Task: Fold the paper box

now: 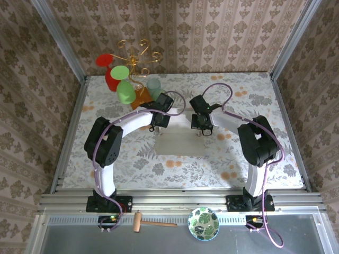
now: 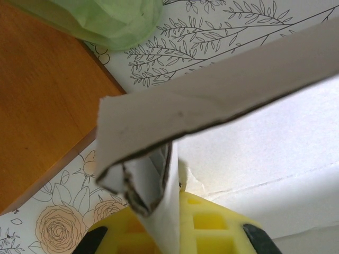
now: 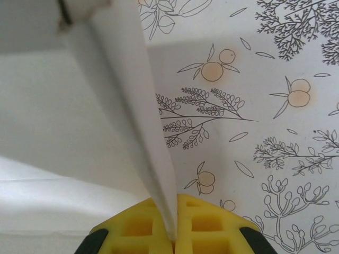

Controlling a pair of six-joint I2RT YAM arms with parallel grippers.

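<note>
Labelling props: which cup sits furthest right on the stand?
The pale teal cup; the green cups and red cup sit left of it.

The paper box point(image 2: 228, 100) is thin matt off-white card with a rough greyish cut edge, the fingers point(image 3: 137, 230) of the right gripper point(image 3: 175, 234) are matt yellow plastic moulded in a waffle grid, the table cover point(image 3: 265, 132) is smooth with a matt floral print, and the board point(image 2: 37, 106) is smooth orange-brown wood.
</note>
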